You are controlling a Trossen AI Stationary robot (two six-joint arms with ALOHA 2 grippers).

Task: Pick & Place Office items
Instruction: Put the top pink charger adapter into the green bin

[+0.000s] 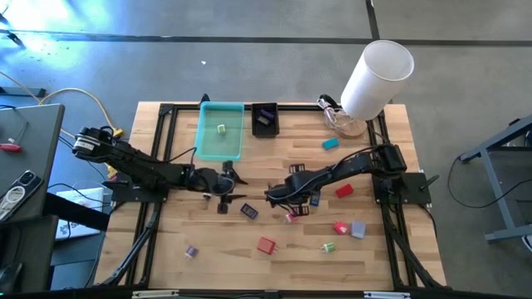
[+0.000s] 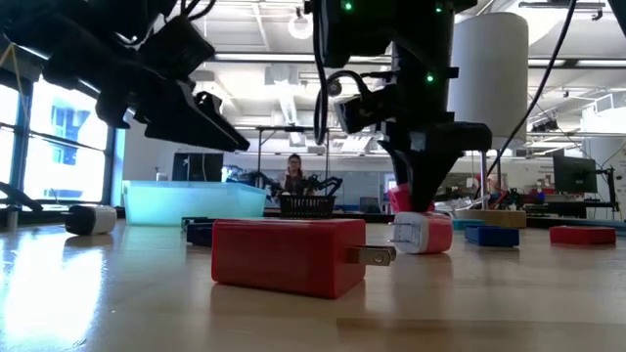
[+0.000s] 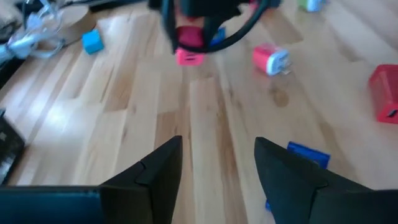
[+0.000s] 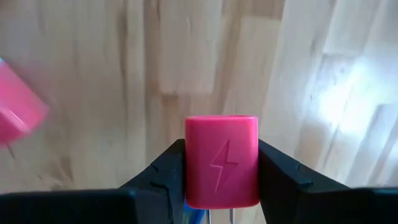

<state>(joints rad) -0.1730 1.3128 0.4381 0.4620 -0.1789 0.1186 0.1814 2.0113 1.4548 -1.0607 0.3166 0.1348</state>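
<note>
Small office items lie scattered on the wooden table (image 1: pixel 208 266): a red block (image 1: pixel 265 245), a blue piece (image 1: pixel 249 211), a pink and white plug (image 1: pixel 291 218), green (image 1: pixel 328 247) and purple (image 1: pixel 191 251) bits. My right gripper (image 4: pixel 221 162) hovers over mid-table, shut on a pink block with a lightning mark (image 4: pixel 221 158). My left gripper (image 3: pixel 217 155) hangs open above bare wood left of it, with the blue piece (image 3: pixel 308 155) beside one finger. The teal tray (image 1: pixel 220 130) holds one small piece. My right gripper pinches the pink block by its two opposite side faces (image 4: pixel 189 168), one finger on each. The fingers come from above, pointing down. The block (image 2: pixel 398 198) is lifted clear, low over the table, just beside the pink and white plug (image 2: pixel 423 235).
A black basket (image 1: pixel 264 119) sits beside the tray at the far edge, and a large white cylinder (image 1: pixel 374 79) stands at the far right corner. More pieces lie right of centre: teal (image 1: pixel 331 143), red (image 1: pixel 344 191), grey (image 1: pixel 358 229). A big red plug (image 2: pixel 289 256) lies near the table's near edge.
</note>
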